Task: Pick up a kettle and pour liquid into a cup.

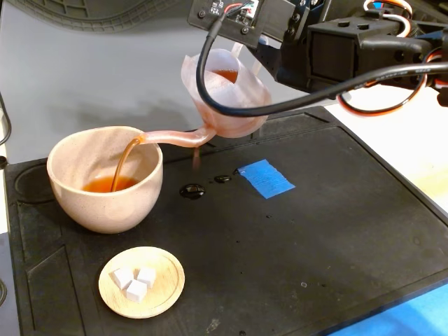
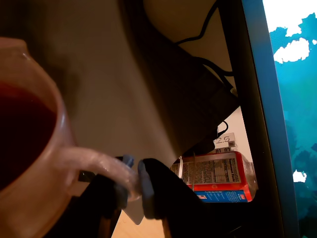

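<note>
The pink ribbed kettle (image 1: 227, 98) hangs tilted in the air above the black mat, its long spout (image 1: 175, 138) reaching over the rim of the beige speckled cup (image 1: 105, 178) at the left. A thin orange-brown stream of liquid (image 1: 124, 161) runs from the spout tip into the cup, where a pool lies (image 1: 108, 184). More liquid sits inside the kettle (image 2: 20, 134). My gripper (image 2: 132, 178) is shut on the kettle's loop handle (image 2: 99, 166) in the wrist view; in the fixed view its fingers are hidden behind the kettle and arm.
Drops of spilled liquid (image 1: 192, 190) lie on the black mat (image 1: 336, 231) under the spout. A blue tape patch (image 1: 264, 178) is to their right. A small wooden dish with white cubes (image 1: 141, 281) sits in front of the cup. A black cable (image 1: 231, 105) loops across the kettle.
</note>
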Available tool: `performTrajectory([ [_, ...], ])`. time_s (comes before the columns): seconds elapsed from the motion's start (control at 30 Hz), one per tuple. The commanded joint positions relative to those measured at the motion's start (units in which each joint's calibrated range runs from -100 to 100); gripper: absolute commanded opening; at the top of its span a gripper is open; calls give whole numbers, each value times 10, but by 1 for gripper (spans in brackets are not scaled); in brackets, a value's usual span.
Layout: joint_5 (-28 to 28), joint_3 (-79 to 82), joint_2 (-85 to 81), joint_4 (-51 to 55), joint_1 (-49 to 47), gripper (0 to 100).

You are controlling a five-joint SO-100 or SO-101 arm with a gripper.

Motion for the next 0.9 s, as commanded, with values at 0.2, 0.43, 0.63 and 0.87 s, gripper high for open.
performTrajectory([
  [0.2,2,-53,-10,1,3,1],
  [0.43,-71,-52,-10,2,8,1],
  [0.63,-140,-43,-10,2,10,1],
  [0.87,-176,-34,-10,2,60,1],
])
